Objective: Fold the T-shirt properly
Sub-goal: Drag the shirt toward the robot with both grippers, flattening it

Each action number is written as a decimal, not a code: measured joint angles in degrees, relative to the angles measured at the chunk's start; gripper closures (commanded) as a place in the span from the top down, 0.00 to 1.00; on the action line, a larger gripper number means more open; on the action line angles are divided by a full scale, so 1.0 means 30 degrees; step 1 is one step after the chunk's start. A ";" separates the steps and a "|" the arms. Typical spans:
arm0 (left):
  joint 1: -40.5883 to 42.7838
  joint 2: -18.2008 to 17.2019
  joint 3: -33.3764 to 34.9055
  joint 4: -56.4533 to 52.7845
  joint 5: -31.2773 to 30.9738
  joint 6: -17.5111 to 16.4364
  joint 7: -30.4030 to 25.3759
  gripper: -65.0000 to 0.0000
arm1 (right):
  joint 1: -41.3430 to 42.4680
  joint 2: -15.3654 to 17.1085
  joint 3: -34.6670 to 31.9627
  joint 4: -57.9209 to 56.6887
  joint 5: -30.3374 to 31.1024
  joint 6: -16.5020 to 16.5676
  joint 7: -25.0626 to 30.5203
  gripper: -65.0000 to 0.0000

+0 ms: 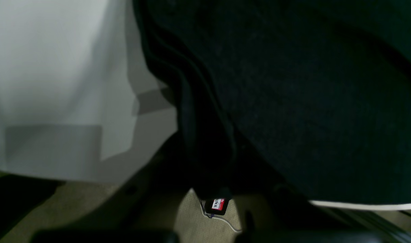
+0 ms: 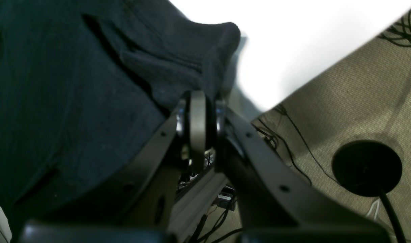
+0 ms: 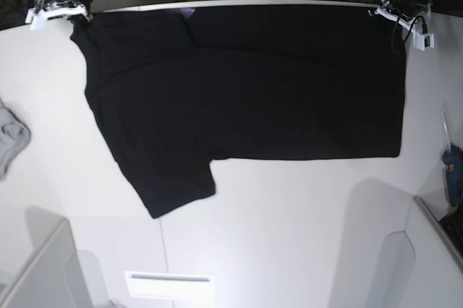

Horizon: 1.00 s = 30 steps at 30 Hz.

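— Look at that, the black T-shirt (image 3: 246, 98) lies spread across the far half of the white table (image 3: 289, 228), one sleeve (image 3: 170, 185) poking out toward us.

— And both arms sit at the back edge. The right gripper (image 3: 72, 15) is pinched tight on the shirt's corner on our left; in its wrist view the fingers (image 2: 198, 125) are pressed together with bunched black fabric right at their tips.

— The left gripper (image 3: 387, 10)?

— Closed down on the opposite corner, as far as I can see; its wrist view is mostly dark cloth.

— Anything nearby?

— A small grey cloth (image 3: 11, 138) at the table's left edge, well apart from the shirt. A blue tool (image 3: 454, 178) at the right edge. Cables tangle on the floor behind.
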 measured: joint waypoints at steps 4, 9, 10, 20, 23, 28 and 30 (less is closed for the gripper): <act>0.0036 0.0000 0.0000 0.0029 0.0029 0.0007 0.0007 0.00 | -0.0007 0.0000 0.0000 0.0000 -0.0007 0.0000 0.0000 0.00; 0.0022 0.0124 -0.0699 0.0022 0.0029 -0.0036 0.0284 0.00 | -0.0007 0.0000 0.0000 0.0000 0.0000 0.0000 -0.0015 0.02; 0.0066 0.0146 -0.1035 0.0022 0.0073 -0.0029 0.0372 0.00 | 0.0000 0.0000 0.0000 0.0000 0.0000 0.0000 -0.0117 0.11; 0.0029 0.0051 -0.1909 0.0095 0.0240 0.0117 0.0386 0.68 | -0.0007 0.0000 0.0058 0.0000 -0.0058 0.0000 0.0015 0.41; 0.0102 0.0131 -0.1894 0.0998 0.0233 0.0117 0.0430 0.72 | 0.0000 0.0007 0.0058 0.0000 -0.0058 0.0000 0.0073 0.41; -0.0007 0.0481 -0.2892 0.2091 0.0087 0.0000 0.0488 0.72 | 0.0240 0.0015 0.0066 0.0015 -0.0066 0.0000 0.0066 0.41; -0.0022 0.0393 -0.3752 0.2178 0.0109 0.0036 0.0444 0.72 | 0.0576 0.0015 0.0379 0.0240 -0.0073 -0.0007 0.0051 0.41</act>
